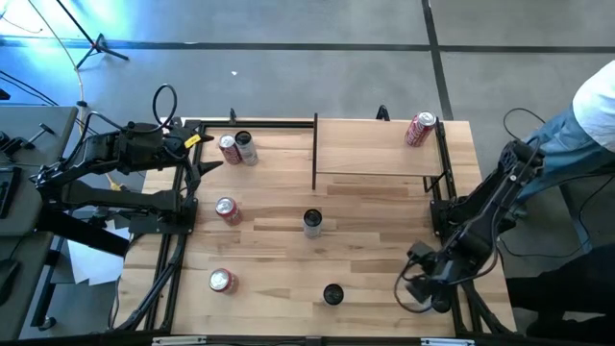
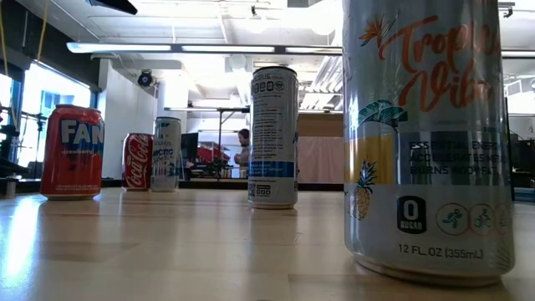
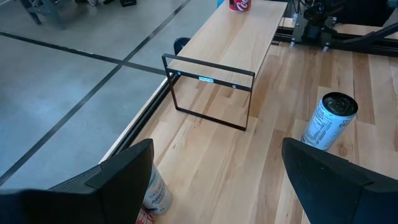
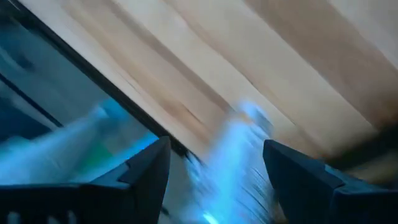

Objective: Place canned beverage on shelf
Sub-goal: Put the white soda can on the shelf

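A tall silver pineapple-printed can (image 2: 428,138) stands nearest on the striped wooden surface (image 1: 375,259). A red can (image 1: 420,129) stands upright on the light-wood, black-framed shelf (image 1: 377,146). The left claw (image 1: 206,163) hangs released beside two cans (image 1: 237,148); the right claw (image 1: 420,288) hangs released at the surface's near edge.

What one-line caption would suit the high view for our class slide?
Six cans stand on the table, one red can stands on the shelf, left gripper open near two cans.
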Tool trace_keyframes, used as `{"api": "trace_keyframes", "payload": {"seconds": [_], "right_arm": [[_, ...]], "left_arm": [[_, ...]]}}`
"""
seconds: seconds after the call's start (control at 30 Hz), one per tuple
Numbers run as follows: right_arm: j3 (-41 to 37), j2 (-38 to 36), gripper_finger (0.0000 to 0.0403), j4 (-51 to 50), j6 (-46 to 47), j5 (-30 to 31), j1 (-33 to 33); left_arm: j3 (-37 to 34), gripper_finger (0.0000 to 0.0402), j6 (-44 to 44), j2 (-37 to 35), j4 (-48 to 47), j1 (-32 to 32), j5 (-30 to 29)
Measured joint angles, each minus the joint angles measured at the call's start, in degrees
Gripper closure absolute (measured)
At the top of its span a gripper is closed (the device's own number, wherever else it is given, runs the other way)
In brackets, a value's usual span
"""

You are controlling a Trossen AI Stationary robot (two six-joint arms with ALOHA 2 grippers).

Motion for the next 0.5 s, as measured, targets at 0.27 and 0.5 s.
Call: {"api": "trace_keyframes", "payload": {"seconds": [0.27, 0.5], "right_arm": [[0.0, -4.7, 0.0158, -6.7, -0.1, -1.8, 5.0], [0.0, -7.6, 0.0158, -7.8, 2.5, 0.9, 8.6]], "left_arm": [[0.0, 0.0067, 0.0, 0.0, 0.0, 0.0, 0.0], [0.0, 0.0067, 0.0, 0.0, 0.0, 0.0, 0.0]]}}
